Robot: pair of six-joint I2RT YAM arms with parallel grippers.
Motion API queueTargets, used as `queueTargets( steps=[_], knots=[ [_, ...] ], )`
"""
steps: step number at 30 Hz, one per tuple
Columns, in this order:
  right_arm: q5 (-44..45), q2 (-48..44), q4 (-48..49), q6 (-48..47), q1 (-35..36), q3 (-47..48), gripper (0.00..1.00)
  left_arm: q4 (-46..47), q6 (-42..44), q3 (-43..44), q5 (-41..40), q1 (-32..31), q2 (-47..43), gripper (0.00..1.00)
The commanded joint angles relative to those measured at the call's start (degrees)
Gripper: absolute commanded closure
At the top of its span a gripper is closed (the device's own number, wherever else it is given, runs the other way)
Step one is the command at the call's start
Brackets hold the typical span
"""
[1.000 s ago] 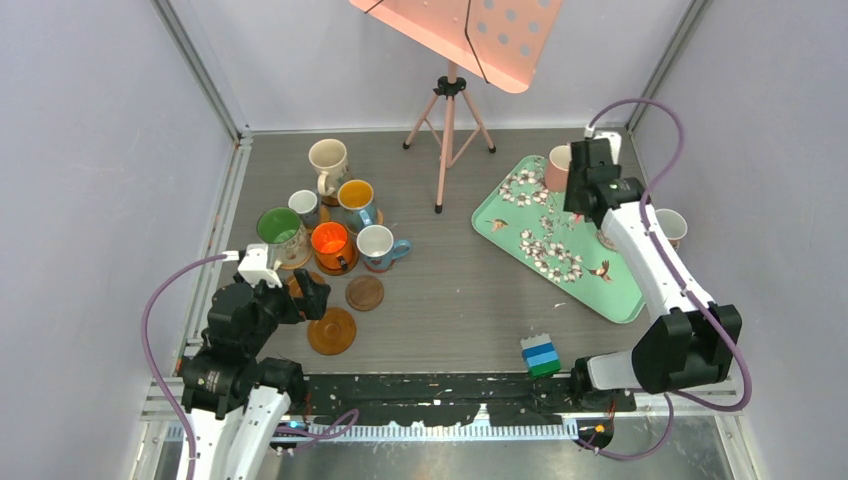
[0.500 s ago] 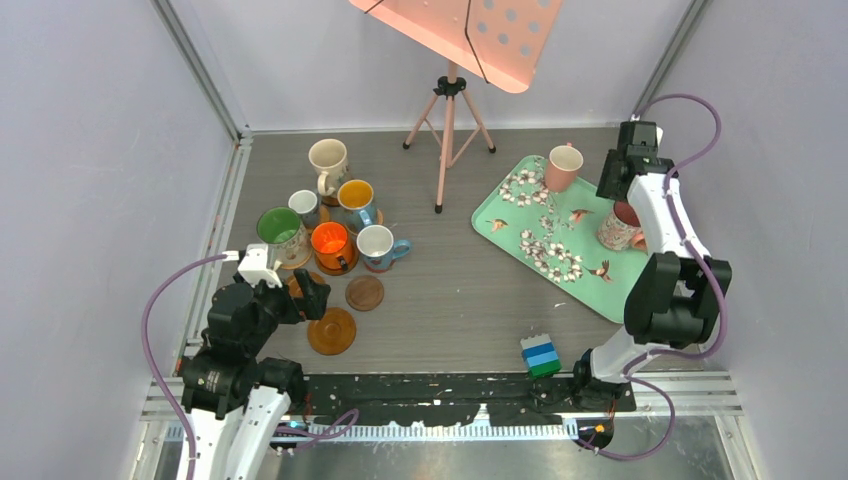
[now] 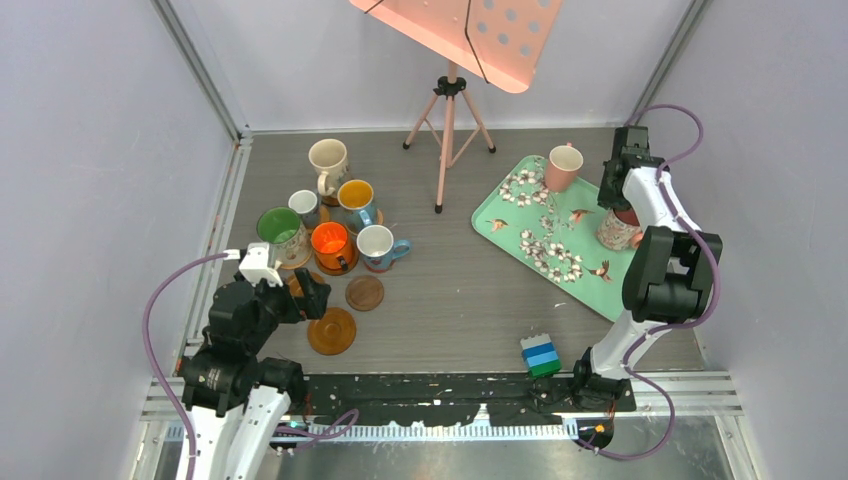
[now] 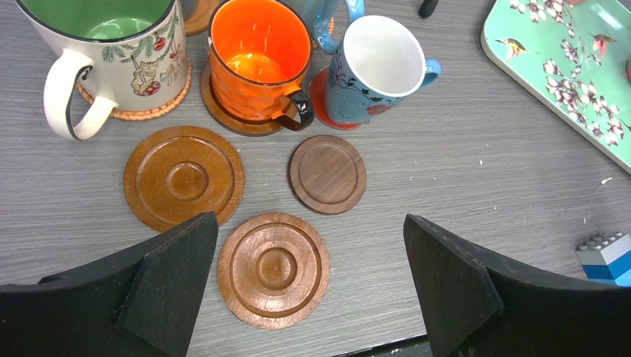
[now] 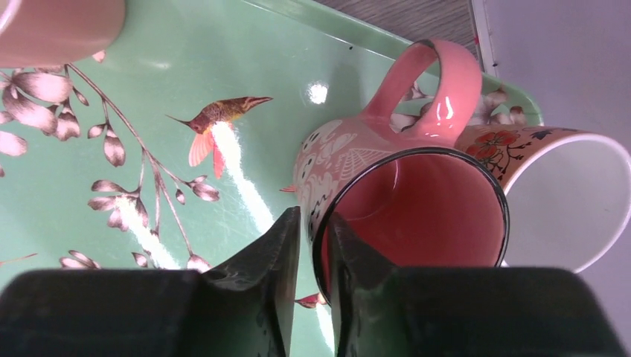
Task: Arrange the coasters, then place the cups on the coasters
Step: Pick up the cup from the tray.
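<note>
1. Although its finger bases fill the lower edge of the right wrist view, the right tool [image 5: 312,223] is seen pinching the wall of the pink mug [image 5: 387,186], one finger outside the rim and one inside.
2. The pink mug is on the mint tray [image 5: 186,89], near its far right corner. Its base is hidden, so it cannot be told whether it sits flat.
3. Touching it behind, a floral mug [image 5: 565,201] stands upright. The pink mug covers most of its body, and the right arm covers it in the top view.
4. A second pink cup [image 3: 563,167] stands at the tray's far edge. The wrist view cuts off all but its side.
5. The left tool [image 4: 310,223] is spread wide above the desk [image 4: 484,171] and holds nothing.
6. Three bare coasters lie below it: the left coaster [image 4: 183,177], the dark coaster [image 4: 327,173] and the near coaster [image 4: 275,268].
7. Beyond them, the green-lined mug [image 4: 104,52], the orange mug [image 4: 257,63] and the blue mug [image 4: 379,67] each stand on a coaster, of which only an edge shows.
8. Three further mugs stand behind these. What lies under them is hard to make out.
</note>
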Motion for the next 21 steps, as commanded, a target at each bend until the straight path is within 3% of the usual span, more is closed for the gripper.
queueTargets(
  steps=[1, 6, 15, 21],
  knots=[
    [-1.8, -1.3, 2.0, -1.0, 0.0, 3.0, 0.8, 2.1, 0.3, 0.5, -0.6, 0.3, 0.4, 0.01],
    [-3.6, -2.5, 1.0, -1.3, 0.3, 4.0, 0.94, 2.1, 0.3, 0.4, -0.7, 0.3, 0.1, 0.01],
    [2.5, -6.3, -6.3, -2.7, 9.0, 12.1, 0.94, 2.8, 0.3, 0.0, 0.2, 0.3, 0.0, 0.01],
    [1.9, -12.1, -9.2, -1.0, 19.7, 7.4, 0.95, 2.8, 0.3, -0.2, -0.6, 0.3, 0.2, 0.01]
  ],
)
